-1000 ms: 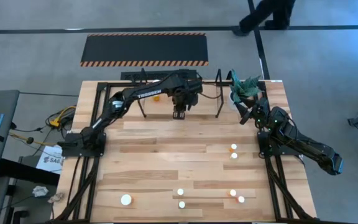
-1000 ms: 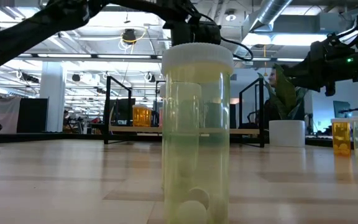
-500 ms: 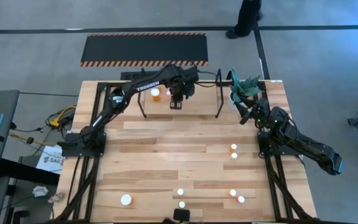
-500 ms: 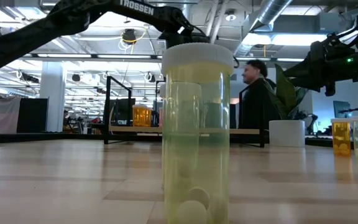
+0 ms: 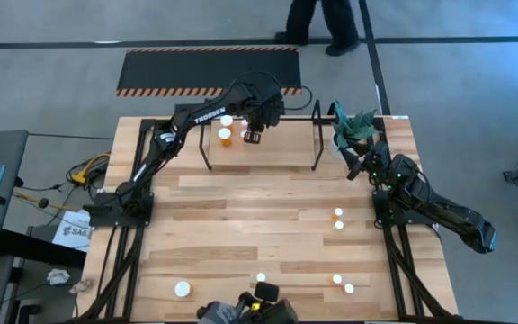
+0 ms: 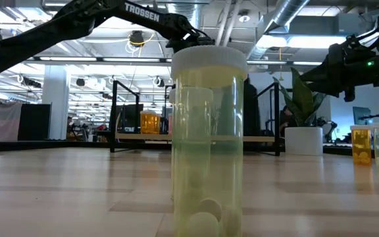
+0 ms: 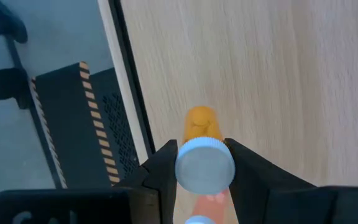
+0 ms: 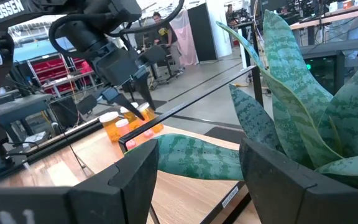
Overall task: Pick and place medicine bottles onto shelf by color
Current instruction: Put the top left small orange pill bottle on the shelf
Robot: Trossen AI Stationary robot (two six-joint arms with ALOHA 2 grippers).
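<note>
Counted from above: six medicine bottles (image 5: 337,213) stand loose on the table (image 5: 241,225), four more sit on the one shelf (image 5: 316,135), one is held; two arms, one potted plant (image 5: 356,126), one striped mat (image 5: 209,70)

We read TROSSEN in white on the left arm (image 6: 140,12), and we catch it again from above and from the right wrist camera; nothing else legible here
</note>
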